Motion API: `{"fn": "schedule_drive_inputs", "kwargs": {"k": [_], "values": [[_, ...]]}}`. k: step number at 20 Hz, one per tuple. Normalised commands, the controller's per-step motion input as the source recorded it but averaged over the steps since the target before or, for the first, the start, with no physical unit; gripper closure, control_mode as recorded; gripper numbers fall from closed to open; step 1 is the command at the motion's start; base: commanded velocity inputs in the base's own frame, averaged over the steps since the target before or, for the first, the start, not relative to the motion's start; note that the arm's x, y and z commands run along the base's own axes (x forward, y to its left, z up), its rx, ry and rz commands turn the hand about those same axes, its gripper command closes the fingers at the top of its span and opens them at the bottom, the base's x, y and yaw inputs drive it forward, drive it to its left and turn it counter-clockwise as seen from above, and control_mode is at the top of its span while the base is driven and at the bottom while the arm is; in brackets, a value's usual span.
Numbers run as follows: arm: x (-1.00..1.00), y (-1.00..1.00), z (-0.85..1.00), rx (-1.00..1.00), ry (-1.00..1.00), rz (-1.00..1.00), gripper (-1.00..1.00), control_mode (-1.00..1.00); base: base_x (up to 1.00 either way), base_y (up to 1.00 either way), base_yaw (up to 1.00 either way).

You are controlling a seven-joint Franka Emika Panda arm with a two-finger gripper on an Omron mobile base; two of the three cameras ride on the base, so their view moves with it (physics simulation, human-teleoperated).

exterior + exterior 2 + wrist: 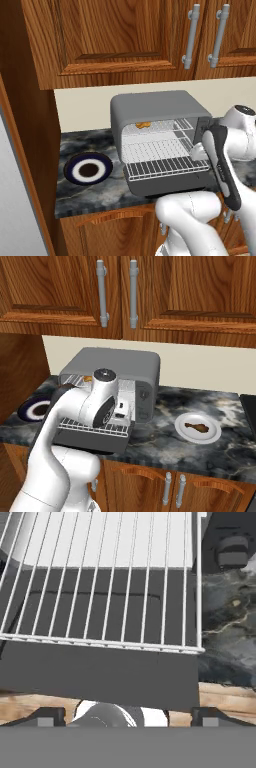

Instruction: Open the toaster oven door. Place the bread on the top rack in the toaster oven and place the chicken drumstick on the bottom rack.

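Note:
The grey toaster oven [150, 106] stands on the counter with the toaster oven door [165, 186] folded down flat in front. The golden bread [143, 125] lies at the back left of the top rack [165, 128]. Below it the bottom rack [167, 169] is slid out over the door. The brown chicken drumstick [196, 427] lies on a white plate [214, 437] to the oven's right. My gripper [127, 717] hangs open and empty above the right front of the slid-out rack [100, 587], its fingertips [47, 717] wide apart over the door [100, 672].
A dark blue-rimmed plate [88, 170] sits on the marble counter [90, 197] left of the oven. Dark knobs [232, 552] run down the oven's right front. Wooden cabinets [125, 35] hang overhead. My arm [90, 401] crosses in front of the oven.

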Motion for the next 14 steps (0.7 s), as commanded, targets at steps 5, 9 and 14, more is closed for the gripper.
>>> {"fn": "schedule_drive_inputs", "kwargs": {"k": [5, 9, 14], "values": [[0.0, -1.0, 0.21, 0.27, 0.03, -0.26, -1.0, -1.0, 0.0, 0.0, 0.0], [0.18, -1.0, 0.05, 0.18, 0.18, -0.36, -1.0, -1.0, 0.0, 0.0, 0.0], [0.44, -1.0, 0.0, 0.12, 0.21, -0.41, -1.0, -1.0, 0.0, 0.0, 0.0]]}}
